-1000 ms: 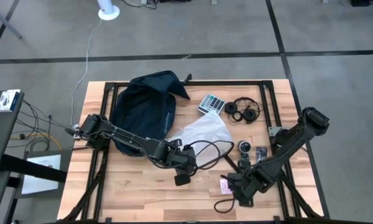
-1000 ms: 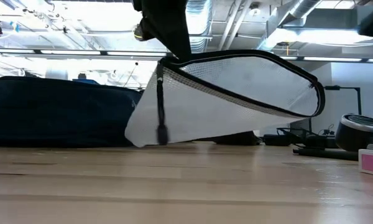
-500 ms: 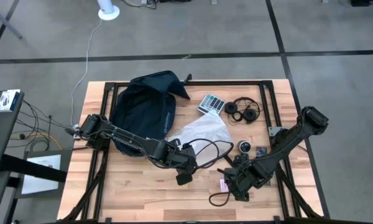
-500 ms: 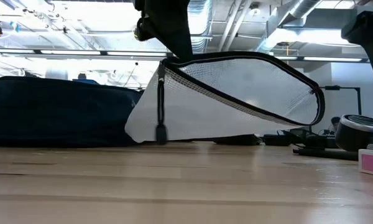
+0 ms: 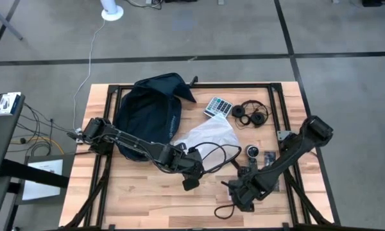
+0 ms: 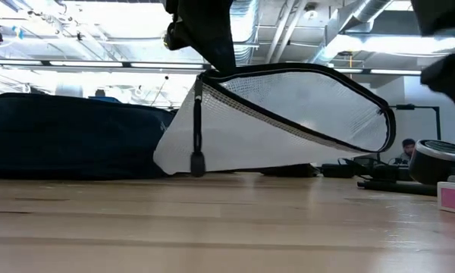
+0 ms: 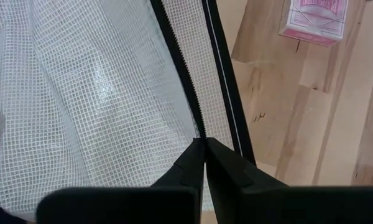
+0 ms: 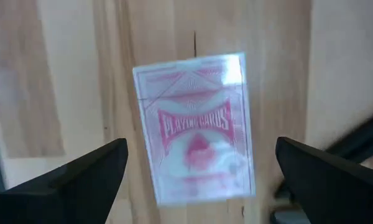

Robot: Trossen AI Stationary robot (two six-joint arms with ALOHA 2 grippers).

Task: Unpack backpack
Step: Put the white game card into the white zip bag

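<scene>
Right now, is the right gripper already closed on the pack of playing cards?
No, the right gripper is open, its fingers apart on either side of the playing cards.

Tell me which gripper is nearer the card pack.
Right. The right gripper hangs open directly over the card pack; the left gripper is off to one side, shut on the mesh pouch.

Bright, even overhead light; right wrist view blurred, low view backlit

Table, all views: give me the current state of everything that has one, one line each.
backpack: lying flat on the table.
mesh pouch: one edge lifted off the table, zipper partly open.
left gripper: shut on the pouch's zipper edge.
right gripper: open, above the card deck.
playing card deck: lying flat, not held.
headphones: lying on the table.
</scene>
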